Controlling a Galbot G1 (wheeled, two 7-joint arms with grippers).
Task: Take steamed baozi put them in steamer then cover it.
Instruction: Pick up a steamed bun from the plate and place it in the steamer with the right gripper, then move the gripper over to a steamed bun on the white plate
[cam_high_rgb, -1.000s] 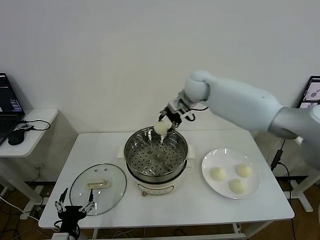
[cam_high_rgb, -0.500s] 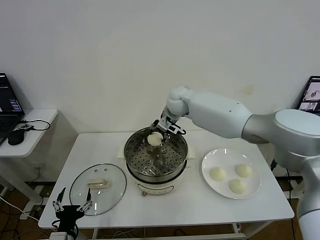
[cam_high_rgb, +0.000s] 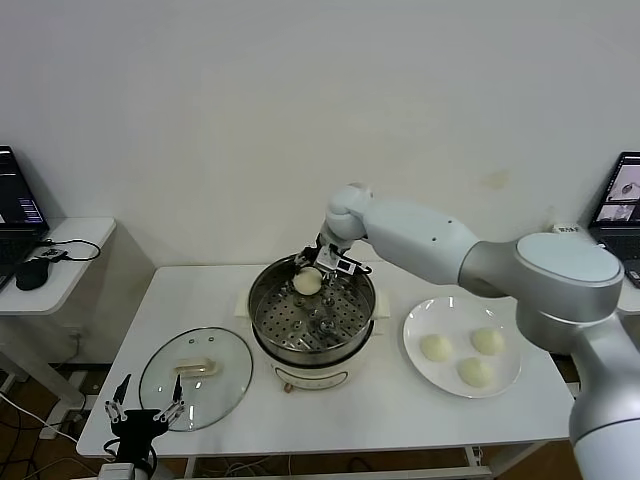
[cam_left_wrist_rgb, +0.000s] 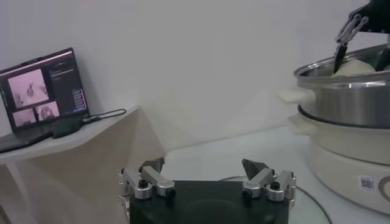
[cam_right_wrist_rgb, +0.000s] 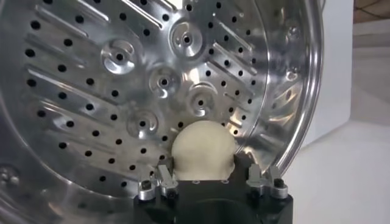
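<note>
The steamer (cam_high_rgb: 266, 322) stands mid-table on its white base, with its perforated tray (cam_right_wrist_rgb: 122, 91) showing. My right gripper (cam_high_rgb: 311, 276) is low inside the steamer's far side, shut on one baozi (cam_high_rgb: 306, 284), which sits close over the tray's edge in the right wrist view (cam_right_wrist_rgb: 203, 149). Three more baozi (cam_high_rgb: 435, 347) lie on the white plate (cam_high_rgb: 412, 330) to the right. The glass cover (cam_high_rgb: 196, 376) with its cream handle lies flat at the front left. My left gripper (cam_high_rgb: 143, 412) is open and empty at the table's front left edge, also seen in its wrist view (cam_left_wrist_rgb: 207, 173).
A side table with a laptop and mouse (cam_high_rgb: 32, 275) stands at the far left. Another laptop (cam_high_rgb: 618, 195) is at the far right. The white wall is close behind the table. The steamer (cam_left_wrist_rgb: 347, 97) rises to the side of the left gripper.
My right gripper has moved left and down with the baozi, from above the steamer's far rim to inside the pot. The left arm has moved slightly left.
</note>
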